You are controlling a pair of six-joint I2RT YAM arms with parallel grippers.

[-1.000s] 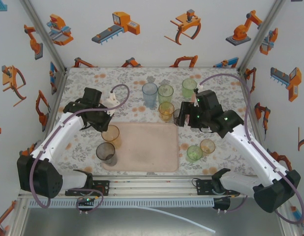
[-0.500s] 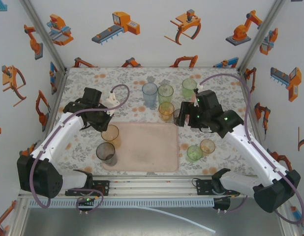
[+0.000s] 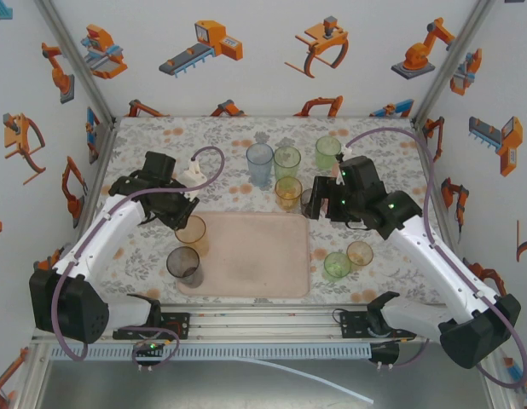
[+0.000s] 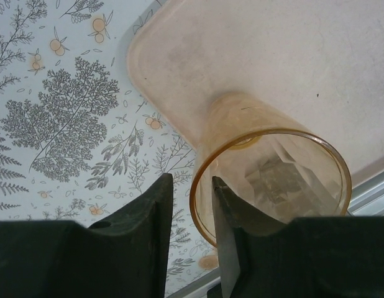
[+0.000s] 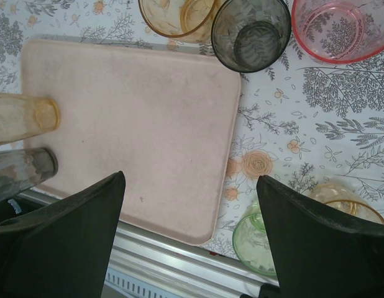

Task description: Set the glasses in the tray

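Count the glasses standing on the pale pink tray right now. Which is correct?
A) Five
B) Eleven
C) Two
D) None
C: an orange glass and a grey glass stand with their bases on the tray, along its left edge; the other glasses stand off it.
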